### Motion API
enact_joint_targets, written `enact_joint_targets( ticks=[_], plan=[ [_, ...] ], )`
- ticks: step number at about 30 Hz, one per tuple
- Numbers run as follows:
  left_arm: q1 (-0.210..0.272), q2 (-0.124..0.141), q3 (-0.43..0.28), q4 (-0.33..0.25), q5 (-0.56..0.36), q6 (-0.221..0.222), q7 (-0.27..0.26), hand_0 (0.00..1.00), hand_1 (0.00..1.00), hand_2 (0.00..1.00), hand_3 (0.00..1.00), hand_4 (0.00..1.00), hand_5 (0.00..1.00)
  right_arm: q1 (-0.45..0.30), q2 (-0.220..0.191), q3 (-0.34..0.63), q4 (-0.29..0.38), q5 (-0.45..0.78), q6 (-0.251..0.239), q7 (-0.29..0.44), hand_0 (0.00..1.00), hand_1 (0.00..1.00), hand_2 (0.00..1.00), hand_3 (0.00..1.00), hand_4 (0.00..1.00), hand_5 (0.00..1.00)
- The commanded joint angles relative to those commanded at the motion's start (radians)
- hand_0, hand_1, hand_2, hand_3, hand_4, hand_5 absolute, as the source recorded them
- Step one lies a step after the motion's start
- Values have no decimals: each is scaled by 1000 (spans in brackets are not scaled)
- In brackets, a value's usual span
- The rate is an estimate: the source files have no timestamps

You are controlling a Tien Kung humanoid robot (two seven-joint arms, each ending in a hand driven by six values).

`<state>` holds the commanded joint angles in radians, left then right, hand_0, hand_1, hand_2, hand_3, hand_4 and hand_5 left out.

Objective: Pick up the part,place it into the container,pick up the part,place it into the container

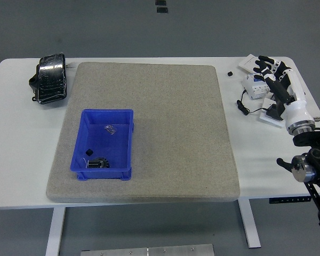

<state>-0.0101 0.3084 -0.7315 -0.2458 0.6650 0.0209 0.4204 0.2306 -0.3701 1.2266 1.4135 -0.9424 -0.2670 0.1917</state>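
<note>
A blue container (81,161) sits on the left part of the grey felt mat (170,117). Inside it lie a dark gear-like part (97,162), a small black part (88,151) and a small clear part (111,129). My right hand (269,72) is at the table's far right, over the white items there, well away from the container. Its fingers are spread and hold nothing. My left arm is out of view.
A black bundle (49,78) lies at the back left of the white table (21,138). White boxes with a black cable (253,88) and a small black piece (230,73) sit at the back right under and beside my right hand.
</note>
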Motion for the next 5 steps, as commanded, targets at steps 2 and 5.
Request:
enact_joint_targets(
  ticks=[2, 5],
  plan=[
    [1, -2, 1, 0, -3, 0, 0, 694, 677, 661, 581, 726, 293, -1, 1, 2, 0, 0, 1, -1, 727, 714, 734, 689, 739, 509],
    [2, -7, 3, -1, -6, 0, -1, 694, 677, 661, 581, 726, 293, -7, 3, 4, -3, 0, 1, -2, 727, 714, 734, 689, 739, 509]
  ],
)
